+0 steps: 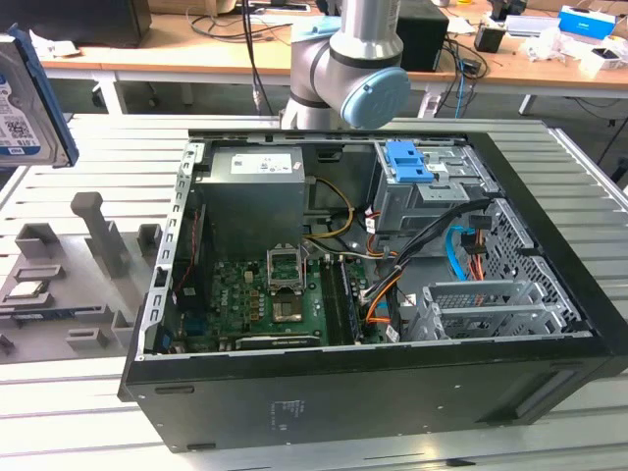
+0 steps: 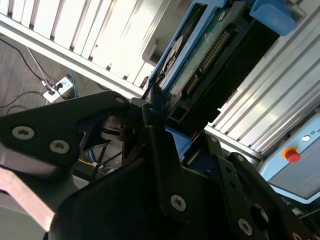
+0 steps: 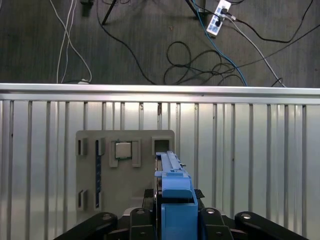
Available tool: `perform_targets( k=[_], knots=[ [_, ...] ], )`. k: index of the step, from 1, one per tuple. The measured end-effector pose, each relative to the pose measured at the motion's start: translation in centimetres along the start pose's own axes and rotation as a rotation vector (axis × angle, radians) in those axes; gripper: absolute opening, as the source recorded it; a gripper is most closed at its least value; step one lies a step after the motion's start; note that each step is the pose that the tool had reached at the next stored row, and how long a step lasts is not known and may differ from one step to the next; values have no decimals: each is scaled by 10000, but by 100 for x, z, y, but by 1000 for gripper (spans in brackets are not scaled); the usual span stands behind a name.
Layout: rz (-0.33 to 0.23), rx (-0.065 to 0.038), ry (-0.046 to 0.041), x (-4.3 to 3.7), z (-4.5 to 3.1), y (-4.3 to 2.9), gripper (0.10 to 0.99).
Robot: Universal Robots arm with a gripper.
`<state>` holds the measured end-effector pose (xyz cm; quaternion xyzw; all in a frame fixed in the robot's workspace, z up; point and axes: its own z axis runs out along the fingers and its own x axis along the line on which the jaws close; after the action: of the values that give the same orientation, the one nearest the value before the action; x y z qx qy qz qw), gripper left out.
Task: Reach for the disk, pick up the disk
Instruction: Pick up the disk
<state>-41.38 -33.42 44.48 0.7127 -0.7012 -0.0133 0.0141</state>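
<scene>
**Disk up, pick looks done**

We see the claw (image 3: 174, 197) clamped on the disk (image 1: 25, 98) by its blue frame. The disk hangs clear above the grey fixture tray (image 3: 90, 165) on the surface (image 3: 250, 160). Reach and lift look complete to us.

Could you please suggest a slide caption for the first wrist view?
The gripper holds the disk edge-on above the grey fixture plate on the slatted table.

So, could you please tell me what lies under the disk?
In the first wrist view, the disk in the gripper hangs above a grey fixture plate holding a chip on the slatted table. The plate's part beneath the disk is covered.
</scene>
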Motion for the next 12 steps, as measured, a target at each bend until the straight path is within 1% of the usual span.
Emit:
perform_targets(
  k=[2, 6, 8, 11, 12],
  knots=[
    [0, -1, 0, 0, -24, -2, 369],
    [0, -4, -1, -1, -108, -6, 369],
    [0, -6, 0, -1, -136, -8, 369],
    [0, -9, 0, 0, -206, -11, 369],
    [0, -10, 0, 0, -218, -12, 369]
  ],
)
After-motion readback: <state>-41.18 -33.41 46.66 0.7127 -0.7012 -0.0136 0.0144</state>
